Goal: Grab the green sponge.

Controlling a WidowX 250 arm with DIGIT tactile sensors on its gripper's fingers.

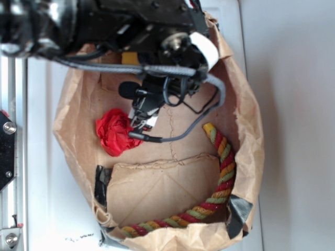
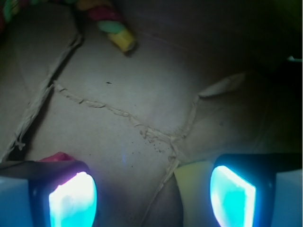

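In the wrist view the green sponge [image 2: 194, 189], a pale yellow-green foam block, lies on the brown paper floor just inside my right fingertip [image 2: 233, 198]. Only its corner shows. My gripper [image 2: 152, 198] is open and low over the paper, with bare paper filling most of the gap. A bit of the red paper ball [image 2: 57, 156] peeks out behind my left fingertip [image 2: 73, 201]. In the exterior view the gripper [image 1: 138, 124] hangs inside the paper bag [image 1: 251, 157], right beside the red ball [image 1: 115, 132]. The arm hides part of the sponge there.
A twisted red, yellow and green rope [image 1: 222, 172] curves along the bag's right and bottom walls; its end [image 2: 120, 38] shows ahead in the wrist view. The bag's crumpled walls ring the workspace, with black tape [image 1: 238, 212] at the corners. Cables [image 1: 204, 112] dangle from the arm.
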